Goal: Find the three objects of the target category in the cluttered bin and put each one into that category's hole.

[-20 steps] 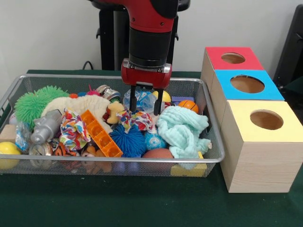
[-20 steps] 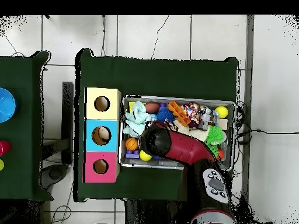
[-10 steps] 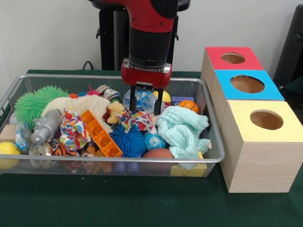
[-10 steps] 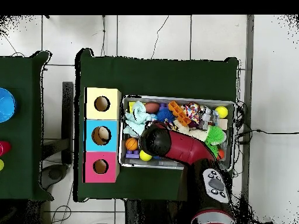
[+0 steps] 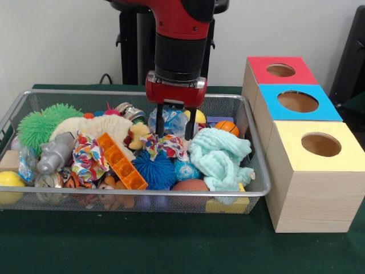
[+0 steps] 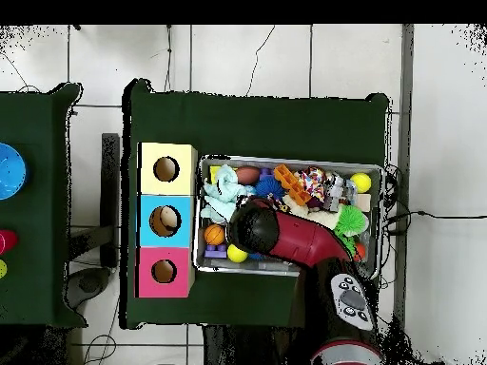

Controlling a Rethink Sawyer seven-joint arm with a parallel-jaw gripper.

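Pincer (image 5: 174, 121) open, empty, hanging over mid bin (image 5: 258, 193) just above multicolour cloth toy (image 5: 164, 144), w/ mint cloth (image 5: 221, 157) to right.

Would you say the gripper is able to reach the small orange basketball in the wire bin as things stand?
Probably yes: the small orange basketball lies uncovered on top, just beside the open gripper, though the mint-green cloth crowds its near side.

Bin (image 5: 23, 97) beside boxes (image 5: 311, 171)

The boxes (image 5: 302, 137) have red, blue and yellow tops (sides pale wood). The cloth (image 5: 221, 157) is mint, the spiky ball (image 5: 40, 124) green.
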